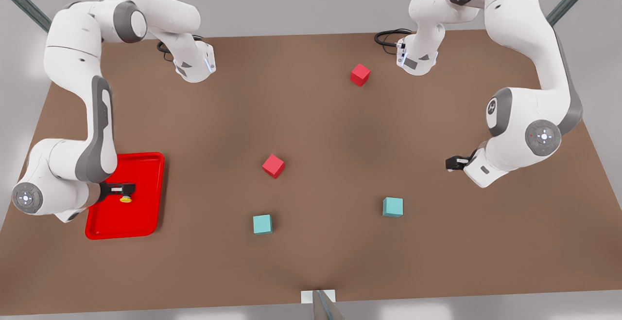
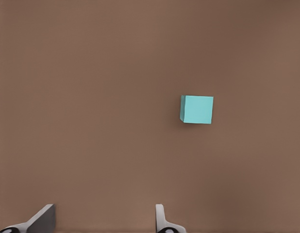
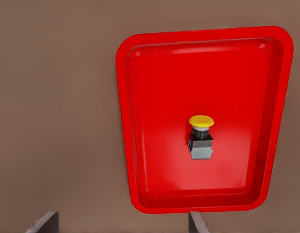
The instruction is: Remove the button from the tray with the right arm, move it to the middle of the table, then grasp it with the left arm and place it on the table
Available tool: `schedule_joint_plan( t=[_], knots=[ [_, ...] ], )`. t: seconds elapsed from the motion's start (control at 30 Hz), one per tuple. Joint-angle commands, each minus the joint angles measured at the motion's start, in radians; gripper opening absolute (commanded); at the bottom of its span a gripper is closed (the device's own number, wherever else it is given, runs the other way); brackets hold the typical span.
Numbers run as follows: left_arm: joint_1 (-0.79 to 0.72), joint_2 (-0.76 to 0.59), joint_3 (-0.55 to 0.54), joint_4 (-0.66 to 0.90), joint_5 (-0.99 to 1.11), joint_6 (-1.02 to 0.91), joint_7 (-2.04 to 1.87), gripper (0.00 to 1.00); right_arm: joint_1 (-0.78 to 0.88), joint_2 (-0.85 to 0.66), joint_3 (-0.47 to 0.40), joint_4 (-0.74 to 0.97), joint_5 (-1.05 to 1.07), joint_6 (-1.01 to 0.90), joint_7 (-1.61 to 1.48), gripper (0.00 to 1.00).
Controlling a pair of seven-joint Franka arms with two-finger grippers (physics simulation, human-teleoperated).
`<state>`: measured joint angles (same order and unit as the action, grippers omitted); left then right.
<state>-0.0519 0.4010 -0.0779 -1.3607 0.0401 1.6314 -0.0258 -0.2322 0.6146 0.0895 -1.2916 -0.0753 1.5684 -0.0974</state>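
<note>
Button (image 3: 201, 137), a tiny dark grey box with a round yellow cap, lies inside the glossy red tray (image 3: 132, 121). Right gripper (image 1: 121, 189) hangs above it, fingers spread wide, apparently lining up a grasp. Left gripper (image 1: 453, 163) waits over bare brown table (image 1: 311, 130), fingers apart.

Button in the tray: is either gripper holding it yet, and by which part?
Nothing is held. The button lies loose in the tray; the right gripper is over the tray, fingers open, and the left gripper waits open over the table.
</note>
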Motion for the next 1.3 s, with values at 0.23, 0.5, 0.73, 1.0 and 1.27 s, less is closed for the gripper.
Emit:
schedule_joint_plan(
  t=[0.23,0.5,0.73,1.0,1.27],
  knots=[
    [-0.013,0.009,0.0,-0.001,0.027,0.005,-0.023,1.0,-0.128,0.143,0.003,-0.063,-0.074,0.223,-0.194,1.0],
    [-0.023,0.009,0.0,-0.001,0.027,0.004,-0.025,1.0,-0.24,0.162,0.099,-0.207,-0.107,0.39,-0.188,1.0],
    [-0.028,0.012,0.0,0.0,0.027,0.004,-0.025,1.0,-0.277,0.089,0.13,-0.368,-0.112,0.509,-0.179,1.0],
    [-0.028,0.027,0.0,0.002,0.027,0.013,-0.025,1.0,-0.306,0.063,0.15,-0.472,-0.138,0.598,-0.169,1.0],
    [-0.034,0.025,0.0,0.003,0.027,0.019,-0.025,1.0,-0.302,0.066,0.157,-0.495,-0.152,0.65,-0.145,1.0]
  ],
)
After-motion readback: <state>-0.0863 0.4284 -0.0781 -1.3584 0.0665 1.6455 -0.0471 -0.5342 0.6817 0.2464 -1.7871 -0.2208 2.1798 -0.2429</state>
